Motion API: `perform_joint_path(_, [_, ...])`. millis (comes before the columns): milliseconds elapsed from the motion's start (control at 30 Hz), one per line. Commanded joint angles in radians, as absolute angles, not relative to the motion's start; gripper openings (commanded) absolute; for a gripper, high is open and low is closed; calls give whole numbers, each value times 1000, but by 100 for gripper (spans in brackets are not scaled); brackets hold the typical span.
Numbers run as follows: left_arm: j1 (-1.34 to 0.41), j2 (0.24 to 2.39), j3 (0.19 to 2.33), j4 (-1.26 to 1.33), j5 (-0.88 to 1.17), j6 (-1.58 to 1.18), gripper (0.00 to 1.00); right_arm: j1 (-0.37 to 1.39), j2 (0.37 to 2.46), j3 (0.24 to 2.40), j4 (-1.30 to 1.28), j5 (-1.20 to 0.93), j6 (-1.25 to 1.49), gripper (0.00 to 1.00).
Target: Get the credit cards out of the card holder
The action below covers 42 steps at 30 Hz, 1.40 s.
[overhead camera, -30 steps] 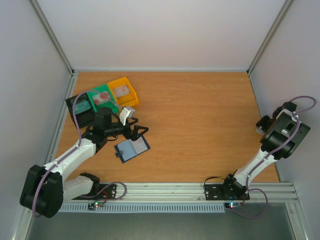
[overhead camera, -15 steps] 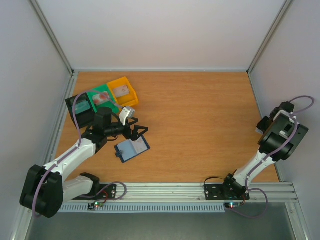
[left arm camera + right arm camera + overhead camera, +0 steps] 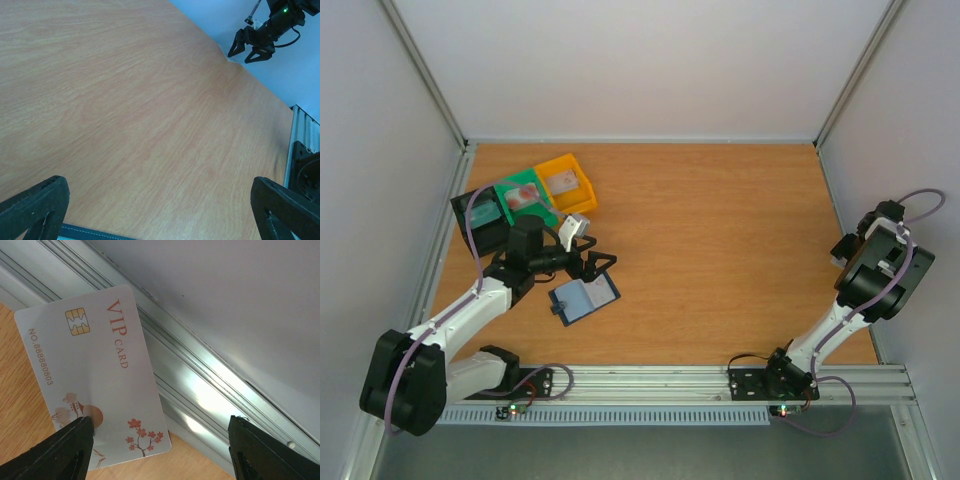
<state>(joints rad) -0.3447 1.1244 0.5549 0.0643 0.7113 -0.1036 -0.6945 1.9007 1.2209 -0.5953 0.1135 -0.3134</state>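
The card holder (image 3: pixel 585 298) lies open on the table, dark navy with blue-grey pockets; only its stitched edge (image 3: pixel 95 232) shows in the left wrist view. My left gripper (image 3: pixel 595 263) hovers just behind it, open and empty (image 3: pixel 160 189). At the table's right edge my right gripper (image 3: pixel 843 250) stands open. In the right wrist view a pale credit card (image 3: pixel 95 370) with a chip, "VIP CARD" and reddish blossoms lies against the aluminium rail (image 3: pixel 200 390). The left fingertip (image 3: pixel 75 440) overlaps the card's lower corner, while the right fingertip is well clear of it.
Black (image 3: pixel 480 215), green (image 3: pixel 525 197) and yellow (image 3: pixel 566 181) bins stand in a row at the back left, the green and yellow ones each holding a pale card. White walls and aluminium rails close in the table on both sides.
The right gripper's jaws have spread wider and its wrist has shifted slightly at the right edge. The left arm and the card holder have not moved.
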Motion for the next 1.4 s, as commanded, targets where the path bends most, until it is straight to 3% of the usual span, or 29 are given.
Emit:
perform_joint_path(0, [-348,1122,544,109,728,-94,99,-740,1864,1230,-568,174,-258,76])
perform_joint_path(133, [-348,1130,544,111,730,-98,99,-737,1842,1217,-504,75,-251,84])
perform_joint_path(233, [-348,1130,543,112,731,-103,99,-736,1897,1240,-490,68,-231,98])
perform_joint_path(500, [-348,1127,544,97,722,-100,99,-747,1996,1290,-514,42,-241,99])
perform_joint_path(633, [-348,1127,542,104,721,-99,99,-775,2019,1299,-522,-44,-260,95])
perform_joint_path(767, [-348,1130,543,105,719,-97,99,-796,2045,1311,-578,93,-237,75])
perform_joint_path(1367, [-348,1120,532,118,719,-101,99,-828,1886,1117,-495,233,-145,64])
